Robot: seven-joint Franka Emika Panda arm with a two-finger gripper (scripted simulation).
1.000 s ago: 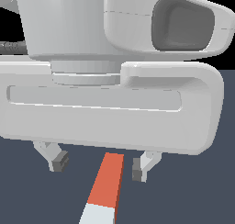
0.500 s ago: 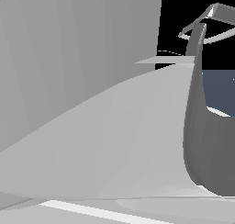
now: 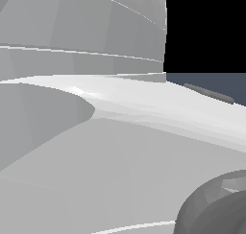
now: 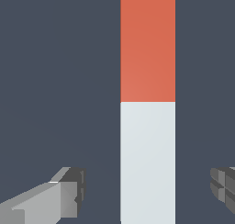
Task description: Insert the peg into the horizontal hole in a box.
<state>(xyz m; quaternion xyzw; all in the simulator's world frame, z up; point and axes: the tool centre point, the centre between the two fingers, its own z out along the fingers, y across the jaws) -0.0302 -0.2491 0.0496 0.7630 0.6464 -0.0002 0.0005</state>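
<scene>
**Gripper spread wide around peg, no contact**

In the wrist view, one gripper finger (image 4: 55,202) is seen as a light grey block with a darker pad facing inward. A clear strip of dark counter (image 4: 59,81) is seen between that pad and the peg. The peg (image 4: 147,103) is laid flat on the counter, about midway between the two fingers; its orange-red part and its white part are met at a straight line roughly halfway along the visible length. Both ends of the peg are cut off by the frame edges. Another strip of counter is seen past the peg, then the second finger, shown only as a dark grey ridged pad at the frame edge. The gripper (image 4: 147,188) is held wide, with nothing grasped and neither pad touching the peg.

The exterior view is filled almost fully by pale grey curved shells of the arm (image 3: 96,146). At the exterior view's right, a small patch of dark counter is shown under a black background. The box and hole are not seen in either view.
</scene>
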